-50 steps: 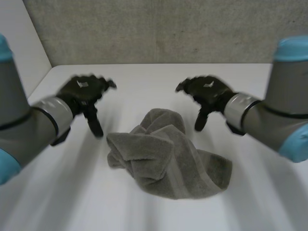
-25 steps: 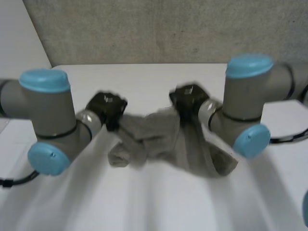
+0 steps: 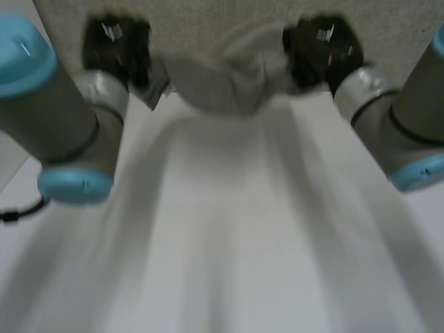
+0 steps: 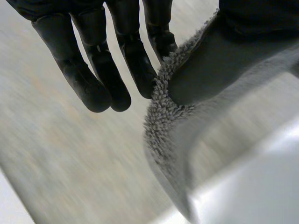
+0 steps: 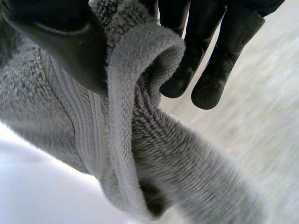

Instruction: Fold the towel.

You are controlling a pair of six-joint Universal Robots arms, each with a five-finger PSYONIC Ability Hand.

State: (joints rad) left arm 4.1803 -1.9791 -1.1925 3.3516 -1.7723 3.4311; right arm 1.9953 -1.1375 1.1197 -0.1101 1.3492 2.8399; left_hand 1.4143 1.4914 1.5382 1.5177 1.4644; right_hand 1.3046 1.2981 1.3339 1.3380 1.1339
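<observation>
Grey terry towel [image 3: 222, 80] hangs bunched in the air above the white tabletop [image 3: 222, 229], held up between black left hand [image 3: 118, 48] and black right hand [image 3: 322, 52], probably to spread it. Left wrist view: thumb and one finger pinch its edge. Right wrist view: thumb clamps a rolled edge against fingers [image 5: 181, 70].

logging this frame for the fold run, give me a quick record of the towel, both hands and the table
towel: grey towel, bunched, held up between the two hands, sagging in the middle
left hand: left hand pinches a towel edge between thumb and fingers
right hand: right hand pinches a rolled towel edge against its thumb
table: white table, towel seems clear of it
fold: not yet done
</observation>
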